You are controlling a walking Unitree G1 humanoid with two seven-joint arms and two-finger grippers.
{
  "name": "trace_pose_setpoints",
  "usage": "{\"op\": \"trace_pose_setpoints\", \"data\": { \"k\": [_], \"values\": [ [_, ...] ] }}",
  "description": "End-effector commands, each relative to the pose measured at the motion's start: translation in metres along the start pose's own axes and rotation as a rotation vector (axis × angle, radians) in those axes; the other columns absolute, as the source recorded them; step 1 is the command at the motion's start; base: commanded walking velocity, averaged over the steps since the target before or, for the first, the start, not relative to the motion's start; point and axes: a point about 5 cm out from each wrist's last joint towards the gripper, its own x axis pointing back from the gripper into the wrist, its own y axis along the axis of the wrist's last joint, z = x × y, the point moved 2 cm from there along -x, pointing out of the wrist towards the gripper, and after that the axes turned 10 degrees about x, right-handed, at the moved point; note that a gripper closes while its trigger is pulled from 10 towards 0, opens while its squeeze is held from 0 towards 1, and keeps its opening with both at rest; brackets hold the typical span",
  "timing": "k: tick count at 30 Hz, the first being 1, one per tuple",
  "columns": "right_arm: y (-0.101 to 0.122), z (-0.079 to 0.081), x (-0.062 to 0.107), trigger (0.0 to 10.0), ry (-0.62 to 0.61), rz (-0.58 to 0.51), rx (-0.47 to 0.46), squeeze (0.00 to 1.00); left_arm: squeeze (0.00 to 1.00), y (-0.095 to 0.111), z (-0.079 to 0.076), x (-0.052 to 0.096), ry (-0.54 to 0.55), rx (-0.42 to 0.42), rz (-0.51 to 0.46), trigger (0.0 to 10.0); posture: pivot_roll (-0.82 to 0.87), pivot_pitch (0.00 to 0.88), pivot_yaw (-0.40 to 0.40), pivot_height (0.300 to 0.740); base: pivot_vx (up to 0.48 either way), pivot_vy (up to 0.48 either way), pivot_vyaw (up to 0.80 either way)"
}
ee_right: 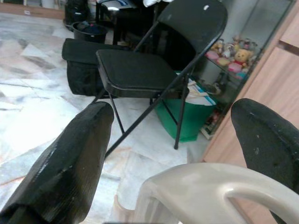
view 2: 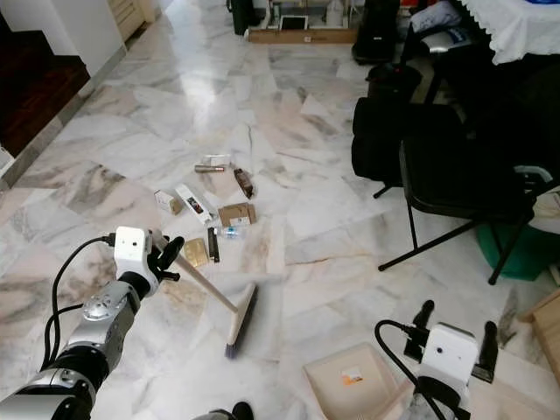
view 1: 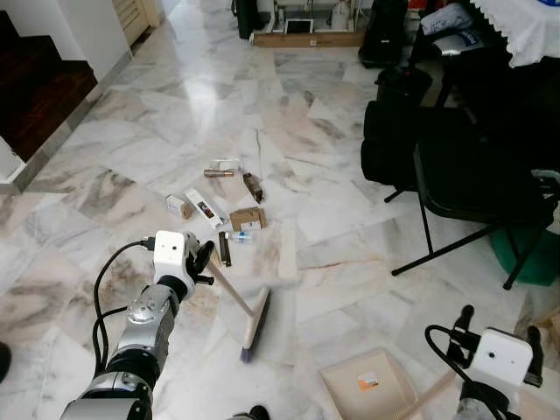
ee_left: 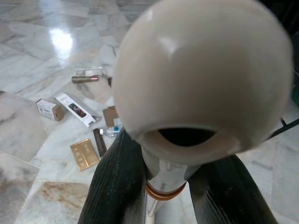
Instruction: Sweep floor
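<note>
My left gripper (view 1: 206,256) is shut on the cream handle of a broom (view 1: 234,293). The broom head (view 1: 255,325) rests on the marble floor just short of the litter. In the left wrist view the rounded end of the handle (ee_left: 201,79) sits above the fingers (ee_left: 117,186). Several small boxes, a tube and wrappers form the litter (view 1: 219,210), scattered ahead of the broom. A beige dustpan (view 1: 372,385) lies on the floor at the lower right with a label stuck on it. My right gripper (view 1: 500,325) is shut on the dustpan's handle (ee_right: 196,191).
A black folding chair (view 1: 464,192) and a black bag (view 1: 394,140) stand to the right, with a green bin (view 1: 525,254) behind the chair. Dark stairs (view 1: 35,87) rise at the far left. A wooden cabinet (view 2: 547,324) is at the right edge.
</note>
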Motion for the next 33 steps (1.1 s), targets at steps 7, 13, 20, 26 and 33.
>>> {"op": "trace_pose_setpoints", "data": {
  "k": [7, 13, 20, 26, 33],
  "values": [
    [-0.044, 0.012, 0.024, 10.0, 0.015, 0.242, 0.022, 0.0, 0.0, 0.005, 0.002, 0.0, -0.008, -0.022, -0.015, 10.0, 0.04, 0.101, 0.092, 0.74, 0.0, 0.0, 0.0],
    [-0.067, 0.02, 0.043, 10.0, 0.049, 0.364, 0.007, 0.0, 0.0, 0.002, 0.002, 0.001, -0.012, -0.022, -0.006, 10.0, 0.03, 0.089, 0.093, 0.74, 0.0, 0.0, 0.0],
    [-0.061, 0.013, 0.038, 10.0, -0.001, 0.307, 0.0, 0.0, 0.0, 0.004, 0.0, 0.0, -0.017, -0.022, -0.01, 10.0, 0.03, 0.076, 0.093, 0.74, 0.0, 0.0, 0.0],
    [-0.053, 0.005, 0.02, 10.0, -0.013, 0.281, 0.034, 0.0, 0.0, 0.003, 0.0, 0.0, -0.019, -0.025, -0.006, 10.0, 0.02, 0.085, 0.1, 0.74, 0.0, 0.0, 0.0],
    [-0.048, 0.013, -0.011, 10.0, 0.065, 0.244, 0.008, 0.0, 0.0, 0.001, -0.003, -0.002, -0.026, -0.021, 0.001, 10.0, 0.03, 0.098, 0.106, 0.74, 0.0, 0.0, 0.0]
  ]
}}
